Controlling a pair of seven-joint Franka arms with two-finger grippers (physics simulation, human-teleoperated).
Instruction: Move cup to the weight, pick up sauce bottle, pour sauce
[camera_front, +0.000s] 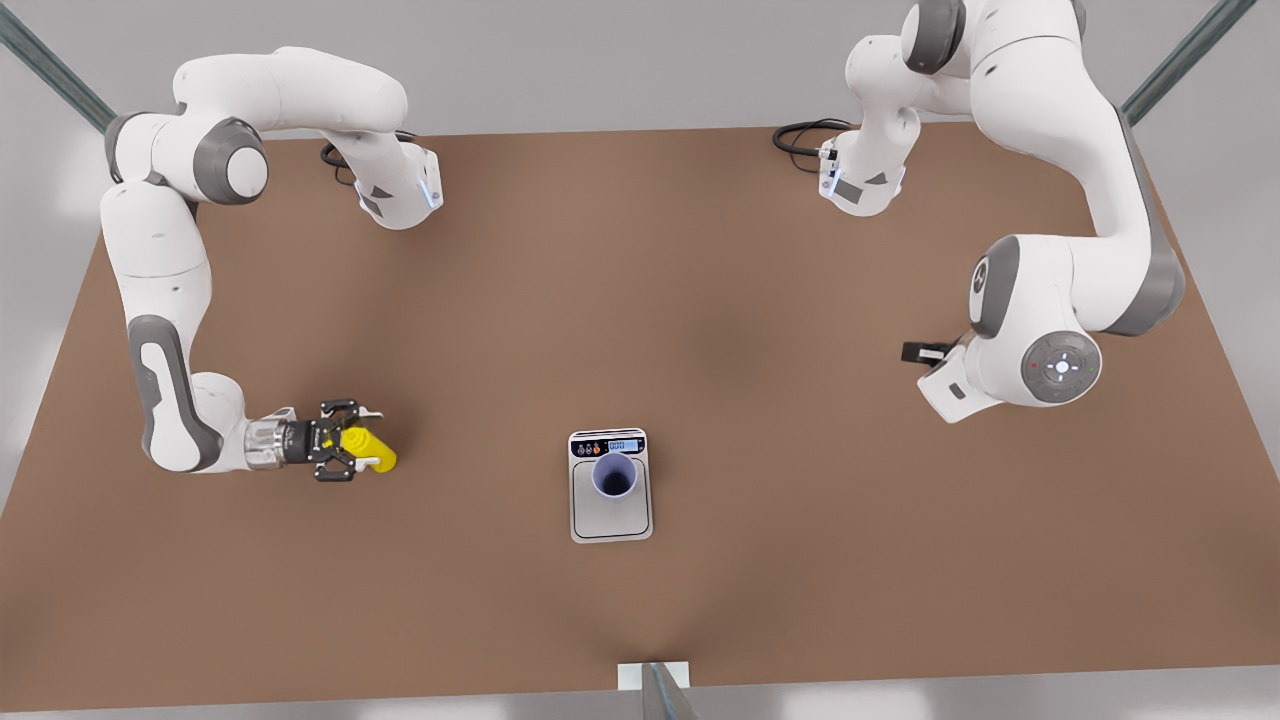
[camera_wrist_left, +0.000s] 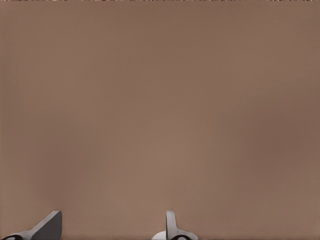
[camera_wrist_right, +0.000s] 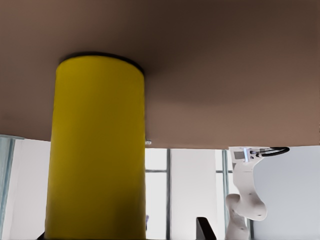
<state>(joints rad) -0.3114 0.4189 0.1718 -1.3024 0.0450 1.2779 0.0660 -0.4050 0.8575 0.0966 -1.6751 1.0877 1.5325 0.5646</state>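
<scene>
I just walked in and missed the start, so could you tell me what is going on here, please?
The cup already stands on the weight, near its display end. At the front view's left, the right pincer is open around the sauce bottle, low over the brown table. The left arm waits at the front view's right, its pincer open over bare table. Nothing is being poured yet.

The front view looked steeply down from overhead on the whole brown rectangular table (camera_front: 700, 300). The left wrist view faced bare tabletop. The right wrist view sat close against the bright yellow cylindrical squeeze bottle (camera_wrist_right: 97, 150), sharing it with the front view (camera_front: 372, 447).
</scene>
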